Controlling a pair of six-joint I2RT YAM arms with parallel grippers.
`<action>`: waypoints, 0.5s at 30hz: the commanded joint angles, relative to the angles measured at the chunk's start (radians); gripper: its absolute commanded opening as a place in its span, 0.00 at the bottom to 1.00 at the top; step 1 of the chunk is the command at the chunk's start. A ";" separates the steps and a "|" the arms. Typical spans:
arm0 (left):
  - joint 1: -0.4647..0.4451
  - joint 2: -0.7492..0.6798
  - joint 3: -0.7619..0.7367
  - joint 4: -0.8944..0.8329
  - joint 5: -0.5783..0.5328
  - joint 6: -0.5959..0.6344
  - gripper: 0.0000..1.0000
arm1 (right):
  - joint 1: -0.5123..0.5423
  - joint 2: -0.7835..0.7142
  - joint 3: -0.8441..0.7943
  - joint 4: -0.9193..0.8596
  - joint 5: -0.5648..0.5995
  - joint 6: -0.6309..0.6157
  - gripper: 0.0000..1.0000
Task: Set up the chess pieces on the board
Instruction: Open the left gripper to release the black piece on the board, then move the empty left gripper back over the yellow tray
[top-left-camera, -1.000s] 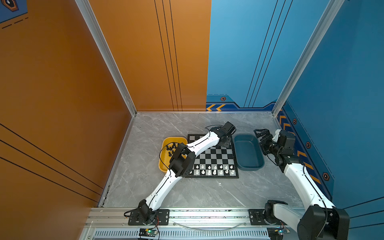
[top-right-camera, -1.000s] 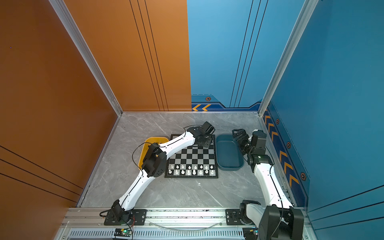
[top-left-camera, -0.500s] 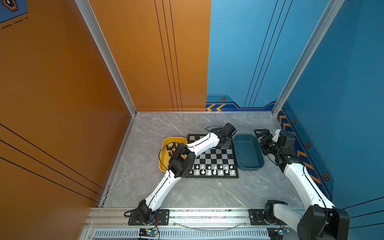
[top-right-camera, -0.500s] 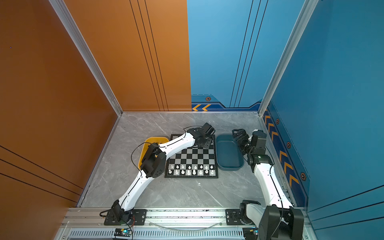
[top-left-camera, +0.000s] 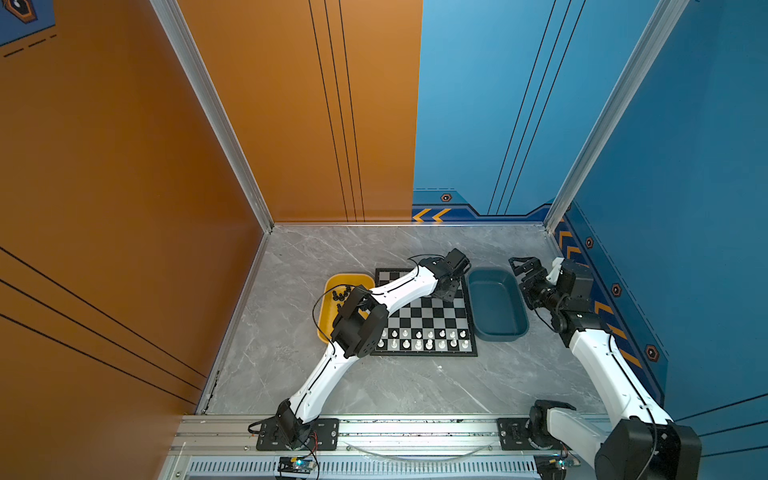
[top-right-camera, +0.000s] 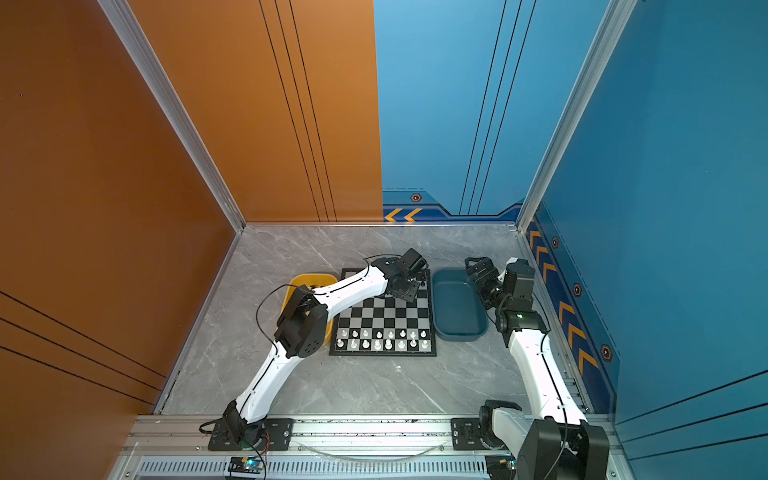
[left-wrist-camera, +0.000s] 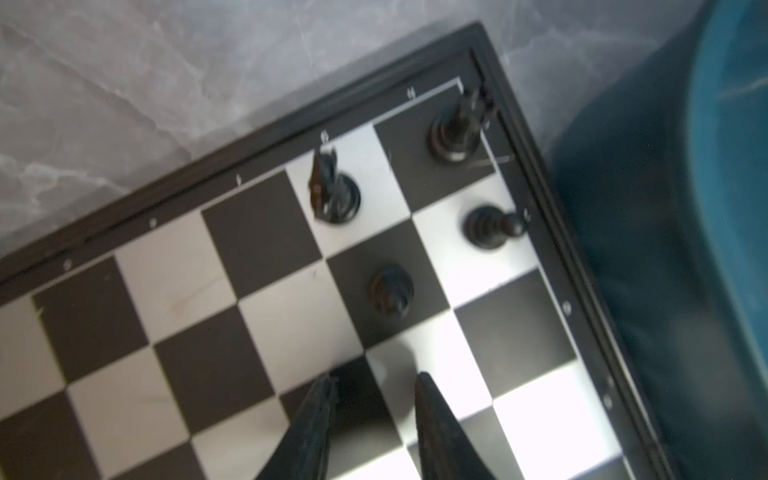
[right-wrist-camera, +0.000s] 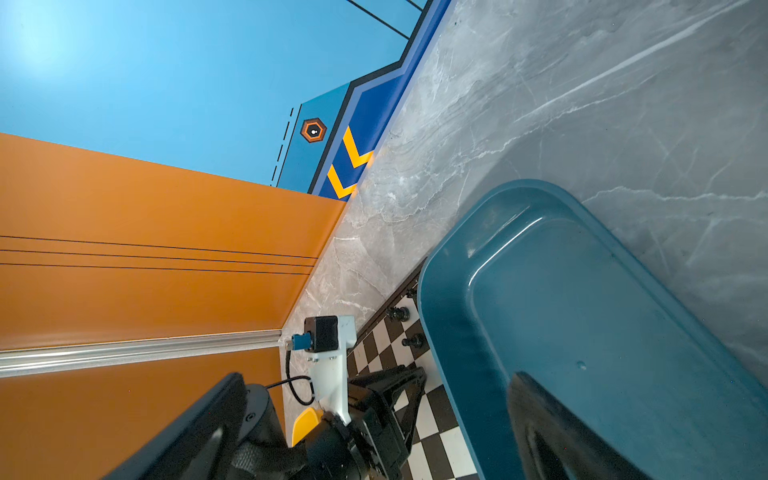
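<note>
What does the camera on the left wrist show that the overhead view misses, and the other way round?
Left wrist only: four tiny glossy black chess pieces standing at a corner of the black-and-silver checked board, and the left gripper open and empty. Top view only: two rows of small white chessmen, the yellow tray holding more black pieces, the right gripper. Both: that board and the dark blue tray.

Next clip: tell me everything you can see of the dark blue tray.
The dark blue tray is a rounded rectangle with a raised rim, glossy like plastic. It lies flat on the grey marbled table, close beside the board on the right arm's side; whether they touch is unclear. Nothing shows inside it.
</note>
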 joint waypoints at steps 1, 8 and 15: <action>-0.016 -0.125 -0.037 -0.040 -0.034 0.024 0.36 | -0.005 -0.017 0.010 -0.017 -0.015 -0.015 1.00; -0.015 -0.373 -0.203 -0.038 -0.071 0.060 0.36 | -0.002 -0.019 0.010 -0.016 -0.011 -0.012 1.00; 0.070 -0.649 -0.470 0.010 -0.139 0.046 0.39 | 0.006 -0.006 0.018 -0.015 -0.004 -0.012 1.00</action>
